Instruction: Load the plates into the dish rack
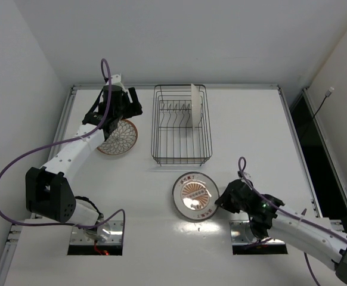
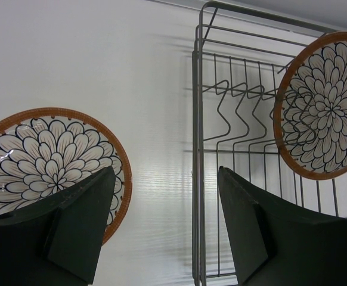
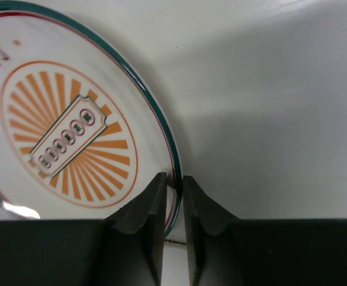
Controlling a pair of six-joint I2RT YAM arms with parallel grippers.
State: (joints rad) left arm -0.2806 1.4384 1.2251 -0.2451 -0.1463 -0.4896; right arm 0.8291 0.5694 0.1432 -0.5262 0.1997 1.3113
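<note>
The black wire dish rack point(image 1: 181, 156) stands at the back centre. One plate point(image 1: 195, 106) stands upright among its tines; the left wrist view shows its petal-patterned face point(image 2: 325, 107). A second orange-rimmed petal plate point(image 1: 121, 138) lies flat left of the rack, also in the left wrist view point(image 2: 42, 149). My left gripper point(image 1: 126, 110) hovers open above that plate's far edge, its jaws wide apart point(image 2: 164, 173) between plate and rack point(image 2: 197, 149). A third plate point(image 1: 192, 193) with an orange sunburst and green rim lies in front of the rack. My right gripper point(image 3: 173, 182) is closed on its right rim point(image 3: 170, 149).
White table with raised edge rails at left, back and right. The right arm point(image 1: 293, 226) stretches from the near right corner. A purple cable point(image 1: 18, 161) loops off the left arm over the table's left side.
</note>
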